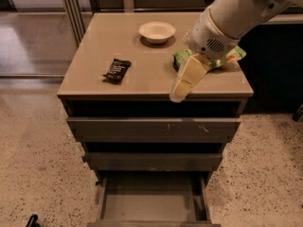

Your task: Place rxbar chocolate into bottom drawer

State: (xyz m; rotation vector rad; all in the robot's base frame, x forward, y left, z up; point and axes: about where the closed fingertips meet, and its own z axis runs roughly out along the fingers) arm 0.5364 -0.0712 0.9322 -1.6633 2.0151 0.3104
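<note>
The rxbar chocolate [117, 70], a small black wrapper bar, lies on the left part of the cabinet top [94, 79]. My gripper [183, 83] hangs over the front edge of the top, right of centre, well to the right of the bar and apart from it. It holds nothing that I can see. The bottom drawer [151, 206] is pulled open below, and its grey floor is bare.
A white bowl [157, 32] sits at the back centre of the top. A crinkled green snack bag [181, 56] lies at the right, partly hidden by my arm. The two upper drawers [154, 129] are closed. Speckled floor surrounds the cabinet.
</note>
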